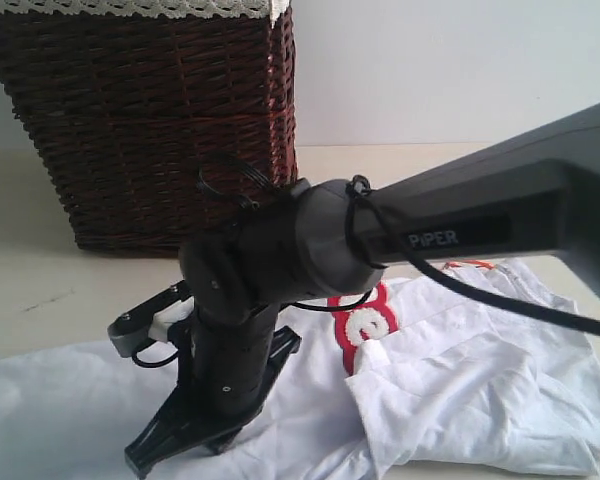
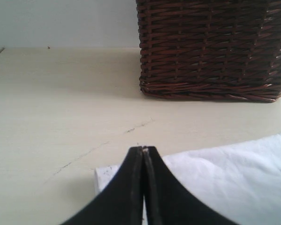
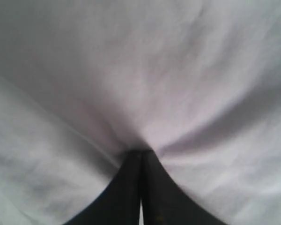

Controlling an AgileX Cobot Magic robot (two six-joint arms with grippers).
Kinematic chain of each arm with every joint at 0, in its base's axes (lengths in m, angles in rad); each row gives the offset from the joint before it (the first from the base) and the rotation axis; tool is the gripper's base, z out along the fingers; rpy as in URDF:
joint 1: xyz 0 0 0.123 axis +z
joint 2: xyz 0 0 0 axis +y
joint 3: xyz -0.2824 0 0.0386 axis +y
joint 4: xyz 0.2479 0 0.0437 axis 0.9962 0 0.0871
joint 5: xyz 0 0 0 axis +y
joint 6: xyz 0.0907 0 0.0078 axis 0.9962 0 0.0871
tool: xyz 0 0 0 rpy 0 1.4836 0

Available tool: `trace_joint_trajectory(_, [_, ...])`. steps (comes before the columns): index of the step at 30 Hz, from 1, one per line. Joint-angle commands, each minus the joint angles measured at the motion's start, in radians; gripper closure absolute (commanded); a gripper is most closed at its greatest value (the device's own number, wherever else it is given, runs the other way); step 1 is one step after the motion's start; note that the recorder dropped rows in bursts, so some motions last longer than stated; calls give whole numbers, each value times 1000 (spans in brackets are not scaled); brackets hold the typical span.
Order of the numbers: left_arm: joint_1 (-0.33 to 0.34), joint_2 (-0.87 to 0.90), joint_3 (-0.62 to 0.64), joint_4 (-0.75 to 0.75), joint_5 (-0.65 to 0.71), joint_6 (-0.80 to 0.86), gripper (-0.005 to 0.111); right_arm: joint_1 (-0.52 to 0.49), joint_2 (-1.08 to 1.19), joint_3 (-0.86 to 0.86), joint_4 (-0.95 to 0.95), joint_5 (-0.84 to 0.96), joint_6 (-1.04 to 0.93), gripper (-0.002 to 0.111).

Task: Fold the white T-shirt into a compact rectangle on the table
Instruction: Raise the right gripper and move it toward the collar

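Note:
The white T-shirt (image 1: 460, 390) lies crumpled across the table (image 1: 40, 290), with its red-outlined lettering (image 1: 365, 325) showing near the middle. Reaching across from the right, my right arm points down onto the shirt's left part. My right gripper (image 1: 140, 462) is shut; in the right wrist view white cloth (image 3: 154, 70) fills the frame and creases run together at the closed tips (image 3: 141, 151). In the left wrist view my left gripper (image 2: 144, 148) is shut above a flat corner of the shirt (image 2: 225, 173). It does not show in the exterior view.
A dark wicker basket (image 1: 150, 120) with a white lace liner stands at the back left, also the basket (image 2: 210, 47) ahead in the left wrist view. Bare cream tabletop (image 2: 61, 103) with a thin dark scratch lies between it and the shirt.

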Motion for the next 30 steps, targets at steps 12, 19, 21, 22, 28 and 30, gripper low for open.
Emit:
trace_joint_trajectory(12, [3,-5,1,1,-12,-1,107,-113,-93,-210,-488,129,303,108])
trace_joint_trajectory(19, [3,-5,1,1,-12,-1,107,-343,-125,-169,-473,233,264,108])
trace_joint_trajectory(21, [3,-5,1,1,-12,-1,107,-400,-127,-133,-464,217,264,108])
trace_joint_trajectory(22, [3,-5,1,1,-12,-1,107,-421,-127,-116,-450,207,257,108])
trace_joint_trajectory(28, [3,-5,1,1,-12,-1,107,-519,-123,9,-350,75,181,108])
trace_joint_trajectory(30, [3,-5,1,1,-12,-1,107,-549,-102,15,-351,66,183,108])
